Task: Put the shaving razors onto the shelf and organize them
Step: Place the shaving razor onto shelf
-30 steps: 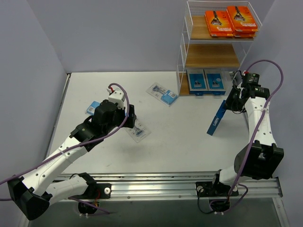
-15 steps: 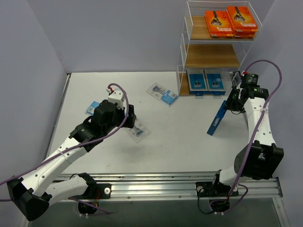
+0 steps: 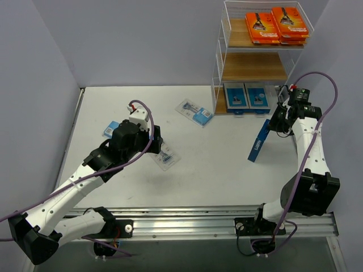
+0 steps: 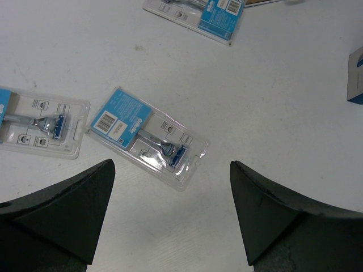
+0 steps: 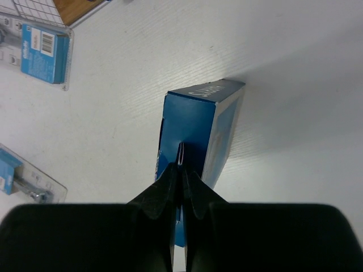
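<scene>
The right claw is clenched on the thin top edge of a blue box, its two fingers pressed together with the edge between them. In the overhead view that claw sits at the upper end of the blue box. The box stands tilted, with its lower end on the white bench a little in front of the shelf.

The left claw is released, its dark fingers spread wide. It hangs above a middle blister pack, which lies flat on the bench with its blue card up-left and the razor head down-right. From above, the left claw is just beside this pack.

A left blister pack lies flat near it, apart from it, on the left side of the bench. A far blister pack lies flat farther back, close to the foot of the shelf, and shows at the upper left of the right wrist view.

The shelf stands at the far right of the bench. Orange boxes lie side by side on its top tier. Two blue-and-grey boxes lie side by side on its bottom tier.
</scene>
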{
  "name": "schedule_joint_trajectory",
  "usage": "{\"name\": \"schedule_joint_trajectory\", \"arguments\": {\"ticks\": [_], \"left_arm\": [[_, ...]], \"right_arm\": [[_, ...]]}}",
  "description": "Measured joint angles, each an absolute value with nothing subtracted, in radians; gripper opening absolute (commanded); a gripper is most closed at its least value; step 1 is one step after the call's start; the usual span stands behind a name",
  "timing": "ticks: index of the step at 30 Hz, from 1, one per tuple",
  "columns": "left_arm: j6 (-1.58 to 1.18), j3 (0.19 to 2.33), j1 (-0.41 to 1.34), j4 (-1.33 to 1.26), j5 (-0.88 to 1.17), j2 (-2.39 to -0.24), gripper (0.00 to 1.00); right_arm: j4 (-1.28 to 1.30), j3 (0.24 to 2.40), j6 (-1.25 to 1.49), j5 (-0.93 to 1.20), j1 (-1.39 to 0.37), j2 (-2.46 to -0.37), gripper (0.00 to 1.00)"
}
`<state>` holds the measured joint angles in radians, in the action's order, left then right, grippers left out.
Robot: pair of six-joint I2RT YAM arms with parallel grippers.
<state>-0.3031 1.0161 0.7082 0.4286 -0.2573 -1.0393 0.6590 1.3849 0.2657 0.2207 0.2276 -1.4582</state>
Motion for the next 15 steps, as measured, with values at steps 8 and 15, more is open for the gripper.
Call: {"name": "schedule_joint_trajectory", "arguments": {"ticks": [8,15], "left_arm": [[-0.303,1.016,0.708,0.429,-0.258,-1.04,0.92],[-0.303,1.016,0.708,0.429,-0.258,-1.044,0.92]], "right_arm": [[0.581,1.375,0.372,0.394,0.228,-1.458,0.0],[0.403,1.317,0.5,0.503,0.228,-1.433,0.0]]}}
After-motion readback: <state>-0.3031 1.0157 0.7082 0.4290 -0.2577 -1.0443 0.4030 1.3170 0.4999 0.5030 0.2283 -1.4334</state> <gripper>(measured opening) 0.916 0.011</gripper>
